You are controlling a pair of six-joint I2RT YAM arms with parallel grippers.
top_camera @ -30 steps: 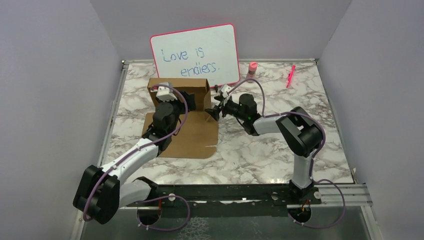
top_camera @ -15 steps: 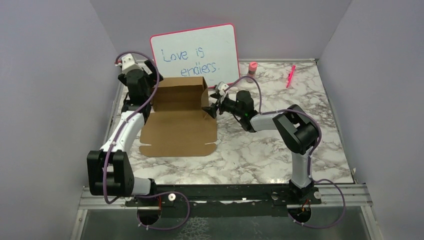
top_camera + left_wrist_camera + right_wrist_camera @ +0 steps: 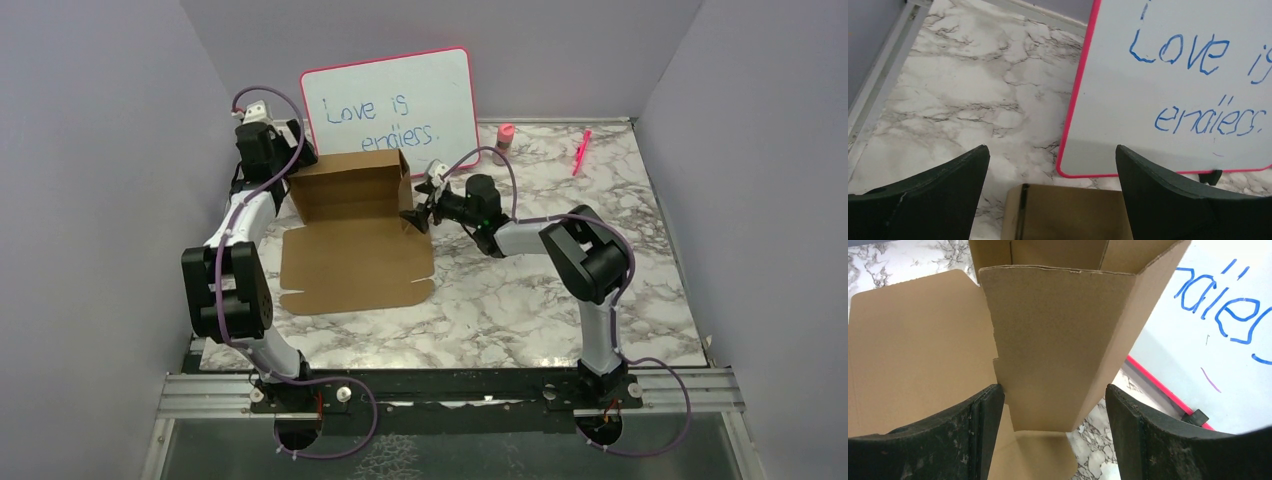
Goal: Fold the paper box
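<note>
Cardboard lies left of centre on the marble tabletop (image 3: 520, 290): the paper box (image 3: 355, 260) has its flat panel nearest and its raised walls behind. The right gripper (image 3: 1053, 390) sits at the box's right end, jaws apart on either side of an upright side flap. The left gripper (image 3: 1052, 152) hovers over the far-left corner, jaws wide apart and empty, facing the whiteboard (image 3: 390, 110).

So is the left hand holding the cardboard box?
No, the left hand is wide open, its fingers closed on nothing; the paper box lies beyond them.
</note>
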